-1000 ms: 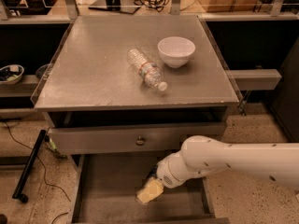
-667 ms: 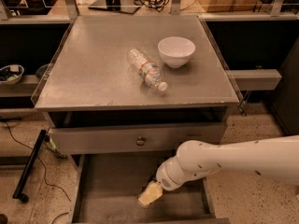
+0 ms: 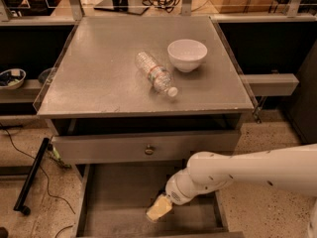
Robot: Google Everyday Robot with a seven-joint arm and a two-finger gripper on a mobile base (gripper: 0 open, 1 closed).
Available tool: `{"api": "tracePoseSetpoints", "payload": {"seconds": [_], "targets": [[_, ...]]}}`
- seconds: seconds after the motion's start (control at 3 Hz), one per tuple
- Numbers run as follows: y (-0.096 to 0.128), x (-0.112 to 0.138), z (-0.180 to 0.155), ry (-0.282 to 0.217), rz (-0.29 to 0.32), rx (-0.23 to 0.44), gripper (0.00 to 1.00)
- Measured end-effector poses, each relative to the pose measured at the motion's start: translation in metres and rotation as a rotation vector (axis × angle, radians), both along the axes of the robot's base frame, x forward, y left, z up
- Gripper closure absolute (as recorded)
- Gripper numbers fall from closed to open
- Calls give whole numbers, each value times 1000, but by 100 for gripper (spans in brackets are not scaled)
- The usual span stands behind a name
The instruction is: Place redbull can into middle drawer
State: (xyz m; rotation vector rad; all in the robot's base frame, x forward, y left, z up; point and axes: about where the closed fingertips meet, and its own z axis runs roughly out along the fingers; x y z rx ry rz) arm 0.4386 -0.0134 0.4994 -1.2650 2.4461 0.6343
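The middle drawer [image 3: 114, 202] is pulled open below the cabinet, showing a flat grey floor and low side walls. My gripper [image 3: 158, 208], a pale yellowish tip on the white arm [image 3: 237, 170], is low inside the drawer, just above its floor and right of centre. The redbull can does not show anywhere; it may be hidden by the gripper.
A clear plastic water bottle [image 3: 156, 74] lies on its side on the cabinet top [image 3: 94, 68], next to a white bowl [image 3: 186, 54]. The shut drawer front with a brass knob [image 3: 149, 149] sits above the open drawer. Shelves flank the cabinet; a black bar [image 3: 30, 176] and cables lie on the floor at left.
The white arm has swung a little to the left and lower over the open drawer. The gripper tip has stayed in almost the same spot inside the drawer.
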Motion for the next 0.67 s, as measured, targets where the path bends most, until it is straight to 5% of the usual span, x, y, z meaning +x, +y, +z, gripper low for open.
{"api": "tracePoseSetpoints", "payload": {"seconds": [0.33,0.67], "targets": [[3,-3,-45,67,-23,38,100],[4,-3,-45,67,-23,39,100]]}}
